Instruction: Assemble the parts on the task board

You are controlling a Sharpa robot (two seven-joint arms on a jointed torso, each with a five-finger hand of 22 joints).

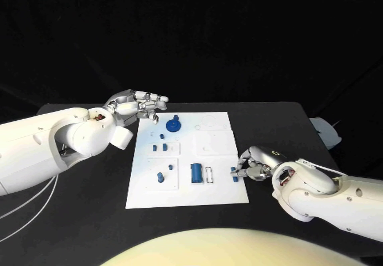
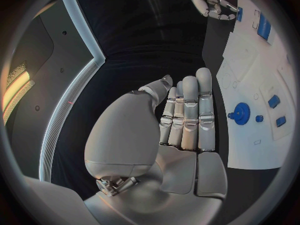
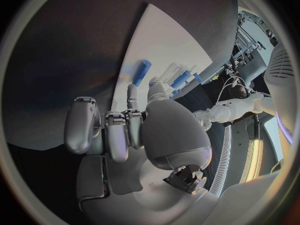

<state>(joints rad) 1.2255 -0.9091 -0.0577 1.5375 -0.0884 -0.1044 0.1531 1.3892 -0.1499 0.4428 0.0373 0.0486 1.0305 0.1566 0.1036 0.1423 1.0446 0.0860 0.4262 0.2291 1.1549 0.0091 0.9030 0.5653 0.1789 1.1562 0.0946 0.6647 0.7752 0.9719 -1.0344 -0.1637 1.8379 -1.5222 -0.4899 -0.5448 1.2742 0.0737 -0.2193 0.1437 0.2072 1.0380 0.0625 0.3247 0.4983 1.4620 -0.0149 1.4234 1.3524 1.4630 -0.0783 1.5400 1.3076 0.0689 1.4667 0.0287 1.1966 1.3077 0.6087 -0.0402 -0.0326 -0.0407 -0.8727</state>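
Lower right, the right hand [image 1: 246, 169] reached for a small blue plastic peg [image 1: 234, 174] at the flat white task board [image 1: 215, 194]'s right edge; it looked light, stiff and slippery, best gripped mid-shaft. Up at the top left, the left hand [image 1: 144, 105] hovered near the round blue gear [image 1: 173, 125] with fingers apart, holding nothing.

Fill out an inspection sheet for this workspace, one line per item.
Surface: black table, bare around the board.
Job's things: white task board in the middle; blue gear-like part at its far end, small blue parts mid-board, blue block nearer the robot.
Clutter: pale object at the table's right edge, too unclear to identify.
Robot hands: left robot hand hovers open by the board's far left corner; right robot hand at the board's right edge, reaching for a small blue piece.
Cables: thin pale lines under the left arm.
Surroundings: dark backdrop.
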